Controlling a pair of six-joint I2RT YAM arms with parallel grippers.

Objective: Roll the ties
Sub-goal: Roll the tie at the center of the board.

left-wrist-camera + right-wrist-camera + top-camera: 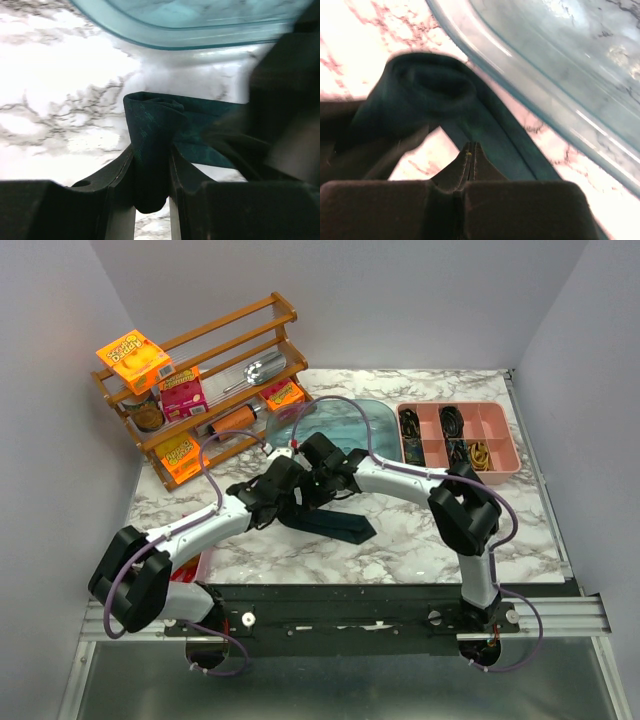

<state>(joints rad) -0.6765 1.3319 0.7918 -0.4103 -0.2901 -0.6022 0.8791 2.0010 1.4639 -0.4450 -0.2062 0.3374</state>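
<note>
Marble-look table (420, 540) carries everything you are working with, and the two arms meet over its middle. Behind them sits the blue tub (350, 420), close enough that its rim fills the top of both wrist views. I judge it is where the rolled tie is meant to end up, so working just beside it makes for a short carry. The wooden rack (200, 390) at the back left and the pink tray (460, 440) at the back right stand well apart from the job.

The tie (335, 523) lies on the table in front of the tub. Its broad pointed end trails flat to the right, while the other end is curled into a loose coil at the grippers. Your left gripper (150, 165) is clamped on that coil, a fold of fabric squeezed between its fingers, which should stop the turns springing open. Your right gripper (471, 150) has its jaws pressed fully together, tips against the strip leaving the coil; whether they nip any cloth you cannot tell. By my reading the roll is well along, with only a short length left to wind.
</note>
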